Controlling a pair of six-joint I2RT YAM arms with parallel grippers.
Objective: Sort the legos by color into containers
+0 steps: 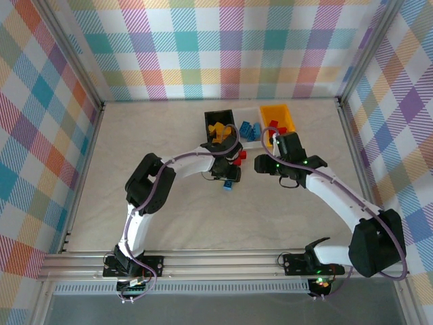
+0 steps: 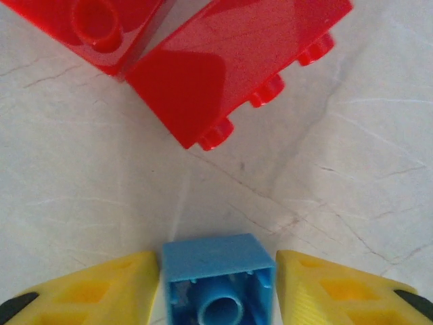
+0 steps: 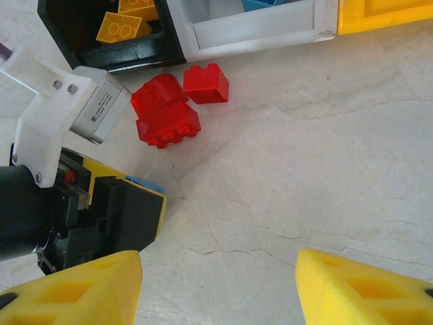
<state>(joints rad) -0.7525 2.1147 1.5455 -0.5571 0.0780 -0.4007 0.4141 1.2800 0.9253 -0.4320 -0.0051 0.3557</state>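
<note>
- The middle bin (image 3: 257,28) stands on the table (image 3: 304,149), with lego bricks (image 1: 249,128) in it.
- The left bin (image 3: 135,55) stands just beside its left side, with bricks (image 3: 118,27) inside.
- The right bin (image 1: 287,112) stands just beside its right side, also with bricks (image 1: 274,125) inside.
- A cluster of loose bricks (image 3: 168,112) lies on the table just before the middle bin's front left corner.
- A single brick (image 2: 218,284) lies farther before the middle bin than the cluster, between the left gripper (image 2: 218,261) fingers.
- The right gripper (image 3: 220,271) hangs before the middle bin, right of the single brick, over bare table.

Red legos (image 3: 168,114) cluster before the black bin (image 3: 145,53), white bin (image 3: 257,30) and yellow bin (image 3: 385,15), a blue lego (image 2: 218,267) tipped nearby.
</note>
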